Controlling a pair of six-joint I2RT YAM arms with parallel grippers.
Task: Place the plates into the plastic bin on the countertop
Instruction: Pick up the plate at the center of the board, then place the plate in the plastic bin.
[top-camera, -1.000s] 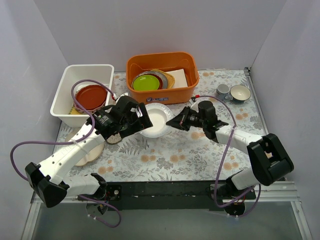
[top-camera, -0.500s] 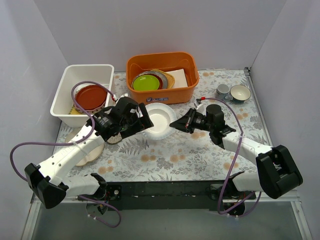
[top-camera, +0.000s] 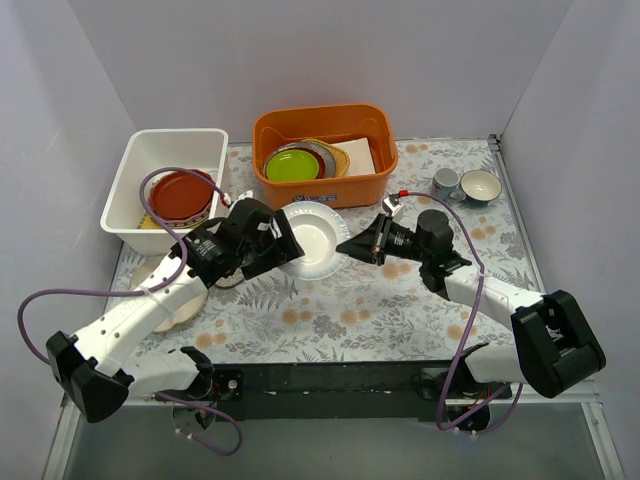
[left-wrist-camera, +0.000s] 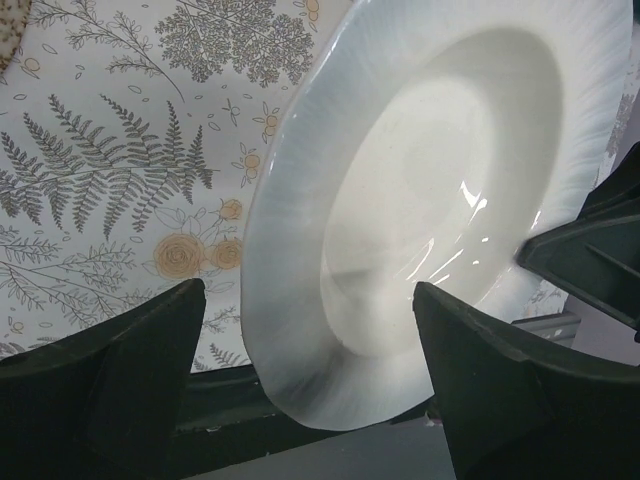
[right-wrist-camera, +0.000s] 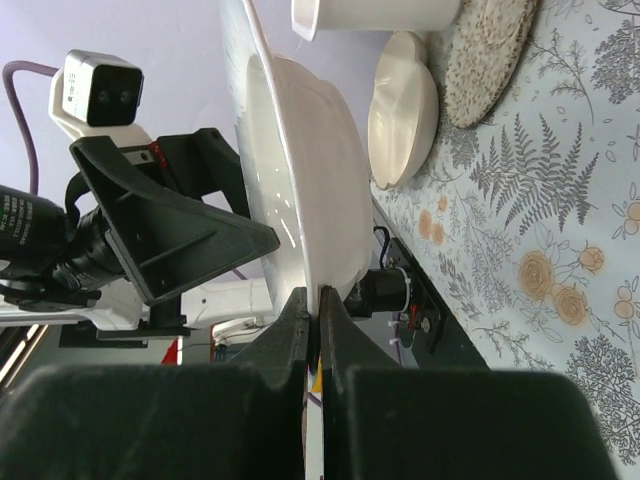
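Observation:
The plain white plate (top-camera: 312, 236) is tilted on edge above the countertop (top-camera: 350, 310). My right gripper (top-camera: 345, 245) is shut on its right rim; in the right wrist view the jaws (right-wrist-camera: 318, 300) pinch the rim of the plate (right-wrist-camera: 300, 170). My left gripper (top-camera: 283, 245) is open at the plate's left side. In the left wrist view the plate (left-wrist-camera: 430, 200) sits between the spread fingers (left-wrist-camera: 130, 380), apart from both. The white plastic bin (top-camera: 130, 165) at the back left holds a red-orange plate (top-camera: 182, 195).
An orange tub (top-camera: 325, 190) with a lime-green plate (top-camera: 292, 165) stands at the back centre. Two cups (top-camera: 447, 182) sit at the back right. A speckled oval plate (right-wrist-camera: 490, 60) and a cream plate (right-wrist-camera: 400, 110) lie on the countertop in front of the bin.
My right gripper has lifted the white plate off the countertop and tipped it up on edge. My left gripper has stayed open beside its left rim.

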